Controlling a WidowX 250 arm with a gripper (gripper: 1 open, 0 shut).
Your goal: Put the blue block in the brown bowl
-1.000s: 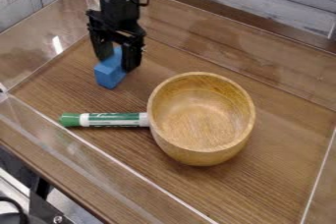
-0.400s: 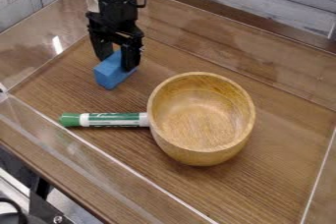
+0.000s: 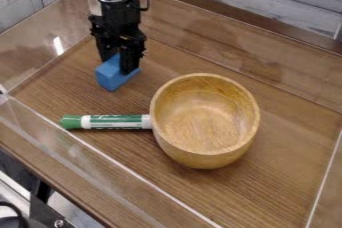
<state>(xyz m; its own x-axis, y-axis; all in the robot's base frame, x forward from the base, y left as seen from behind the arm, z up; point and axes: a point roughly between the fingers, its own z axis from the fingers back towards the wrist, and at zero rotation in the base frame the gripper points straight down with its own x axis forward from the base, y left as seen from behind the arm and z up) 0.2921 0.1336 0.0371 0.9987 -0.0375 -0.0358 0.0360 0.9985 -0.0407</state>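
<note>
Brown bowl [image 3: 205,120] sits empty on bench [image 3: 281,72], well right of the blue block [image 3: 112,74]; hand [image 3: 119,60] closed on block's top, block not lifted; next: raise, carry over rim, release.

Wooden table [image 3: 254,57] — blue block [image 3: 111,74], marker pen [image 3: 107,122], brown bowl [image 3: 205,120].

A bright blue block [image 3: 111,73] is showing beneath a black pincer [image 3: 118,56]. The bowl [image 3: 205,120] is glowing light brown with grain; the marker [image 3: 106,122] is wearing green and white on the dark woodgrain desk [image 3: 267,62].
</note>
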